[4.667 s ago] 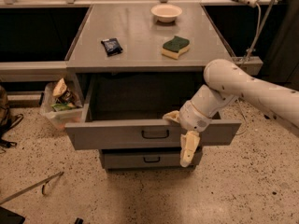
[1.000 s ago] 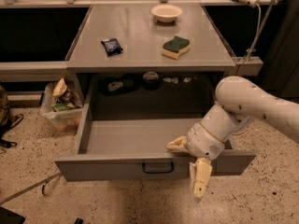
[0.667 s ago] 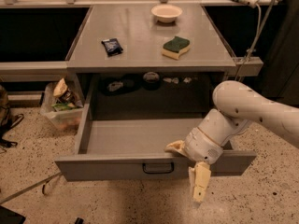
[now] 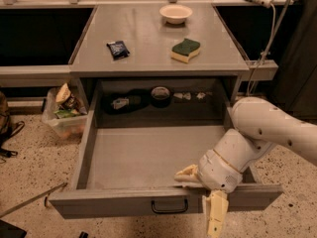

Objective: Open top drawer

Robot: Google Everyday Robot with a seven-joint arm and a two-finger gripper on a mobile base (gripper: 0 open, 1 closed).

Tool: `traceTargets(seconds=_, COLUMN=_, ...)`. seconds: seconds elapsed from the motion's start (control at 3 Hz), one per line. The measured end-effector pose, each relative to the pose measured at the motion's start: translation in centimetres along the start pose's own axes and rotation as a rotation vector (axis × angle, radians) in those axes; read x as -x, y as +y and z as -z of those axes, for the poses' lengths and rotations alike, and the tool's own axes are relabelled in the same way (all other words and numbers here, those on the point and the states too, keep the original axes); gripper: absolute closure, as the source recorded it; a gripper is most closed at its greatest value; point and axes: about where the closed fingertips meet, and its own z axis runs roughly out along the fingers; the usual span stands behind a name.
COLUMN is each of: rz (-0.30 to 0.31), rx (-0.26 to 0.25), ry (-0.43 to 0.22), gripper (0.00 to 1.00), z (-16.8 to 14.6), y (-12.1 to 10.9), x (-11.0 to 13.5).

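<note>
In the camera view, my hand [image 4: 197, 202] is low at the front right of the top drawer [image 4: 148, 157]. Its two pale fingers are spread wide and grip nothing. One finger [image 4: 187, 174] lies along the inner side of the drawer's front panel, pointing left; the other hangs down outside the front panel. The small black handle [image 4: 170, 206] sits just left of the hanging finger, apart from it.

The top drawer stands far out from under the bench [image 4: 143, 38], its grey floor bare in the front part. At its shadowed back I see a few dark items [image 4: 124, 102] and a round thing [image 4: 160, 94]; what they are I cannot tell.

On the bench are a pale bowl [image 4: 176, 13] at the far edge, a green-and-yellow sponge [image 4: 185, 49] nearer me, and a small black packet [image 4: 118, 49] left of the sponge. A clear bin [image 4: 64, 115] with scraps stands on the speckled floor to the left of the drawer.
</note>
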Motion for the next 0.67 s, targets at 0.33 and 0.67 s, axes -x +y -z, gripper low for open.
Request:
traceTargets(seconds=0.33, rz=0.0, rx=0.0, ry=0.0, gripper=0.0, z=0.0, y=0.0, x=0.0)
traceTargets(seconds=0.67, rz=-0.015, rx=0.045, ry=0.002, gripper=0.0, z=-1.7, y=1.0, x=-0.2)
